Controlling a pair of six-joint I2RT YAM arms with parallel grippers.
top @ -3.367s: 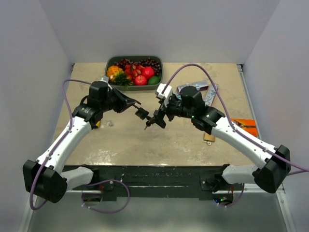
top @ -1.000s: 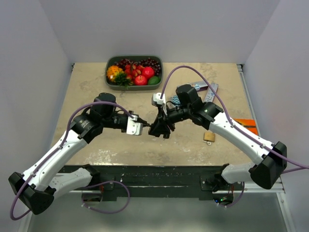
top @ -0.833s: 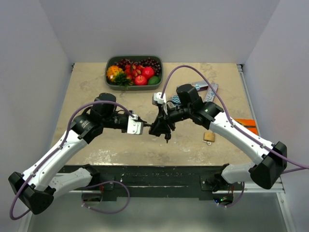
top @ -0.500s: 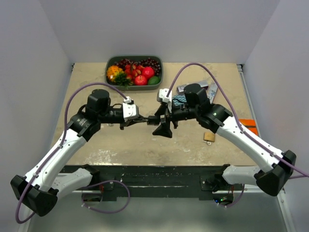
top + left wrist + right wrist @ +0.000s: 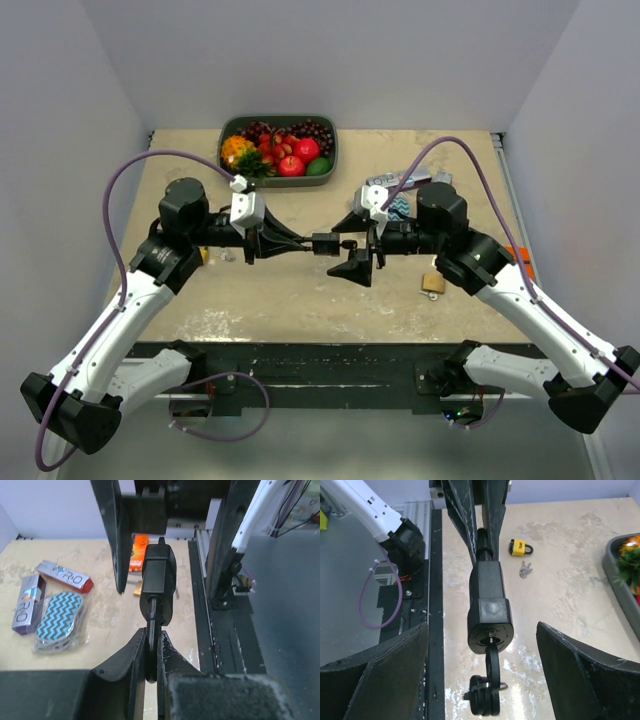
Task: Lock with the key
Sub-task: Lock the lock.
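A dark green oval tray (image 5: 280,182) of plastic fruit sits at the far edge of the beige marbled tabletop (image 5: 400,150). A blue zigzag pouch (image 5: 59,622) lies beside two foil bar wrappers, one red (image 5: 65,576) and one purple (image 5: 25,605). A small yellow padlock (image 5: 519,546) rests near loose silver keys (image 5: 525,569).

The beige table (image 5: 300,290) carries a fruit tray (image 5: 275,183), snack packets (image 5: 57,622), a yellow padlock (image 5: 518,546) and loose keys (image 5: 525,569).

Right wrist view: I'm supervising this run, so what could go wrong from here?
The right gripper is open, clear of the key in the padlock; closing may miss it or knock it out.
The left gripper pinches only the thin shackle, so turning the key may twist the padlock loose.
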